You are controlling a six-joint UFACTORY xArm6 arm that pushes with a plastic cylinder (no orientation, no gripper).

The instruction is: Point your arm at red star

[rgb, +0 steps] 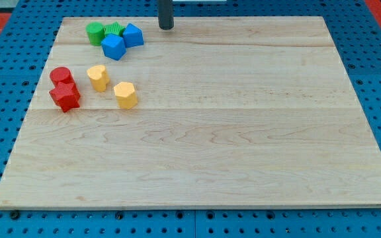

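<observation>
Stood with my tip (167,27) at the table's top edge, touching no block, carrying nothing. Lay far left, near the left edge: red star (65,96), just below red cylinder (60,75).

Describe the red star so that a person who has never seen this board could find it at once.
Start at the wooden board and go to its edge at the view's left, where two red blocks touch. The red star is the lower one, just below the red cylinder. Its outline is notched and pointed, while its neighbour is round. My tip is far away, at the view's top.
</observation>
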